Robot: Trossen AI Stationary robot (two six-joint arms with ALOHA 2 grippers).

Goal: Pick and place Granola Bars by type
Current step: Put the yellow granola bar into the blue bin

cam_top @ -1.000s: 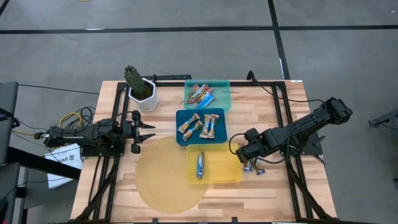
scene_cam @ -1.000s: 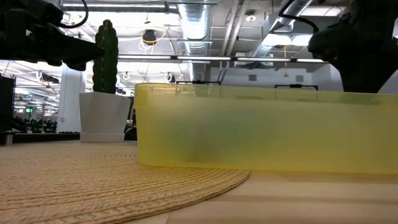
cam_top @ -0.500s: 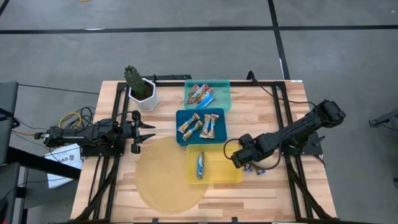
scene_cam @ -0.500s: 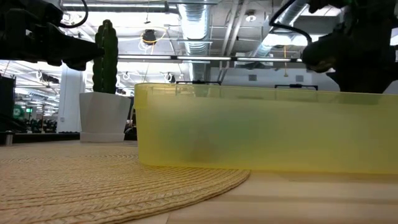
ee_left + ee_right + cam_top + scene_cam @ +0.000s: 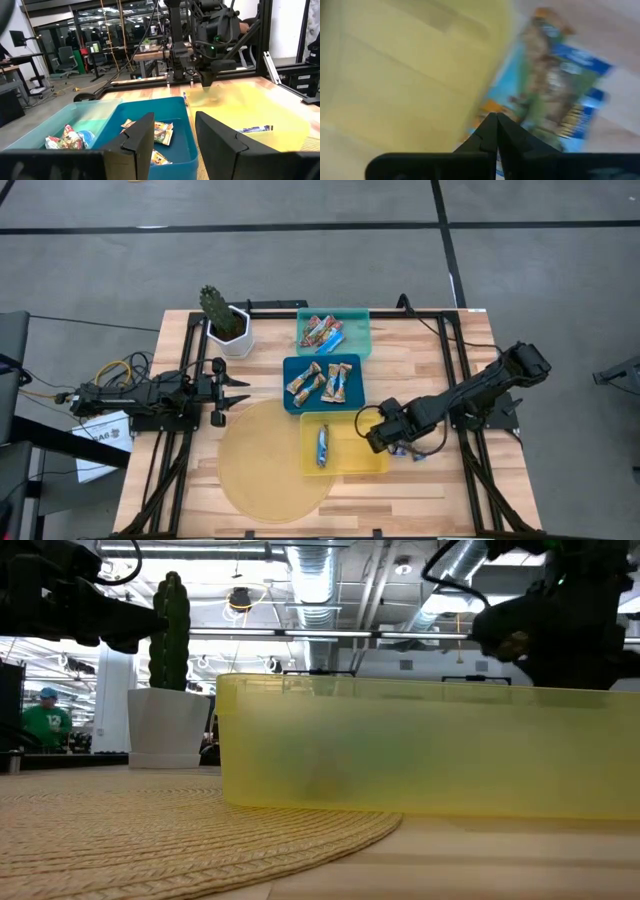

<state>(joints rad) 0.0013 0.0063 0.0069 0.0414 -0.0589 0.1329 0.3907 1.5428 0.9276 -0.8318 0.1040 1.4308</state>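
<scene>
The right gripper, fingers pressed shut on nothing, hovers over the yellow tray's three-o'clock edge, blue-wrapped granola bars lying just beyond its tips.

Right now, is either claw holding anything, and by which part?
Left claw: open, empty. Right claw: shut at a blue granola bar's edge by the yellow tray; actual hold cannot be told.
</scene>
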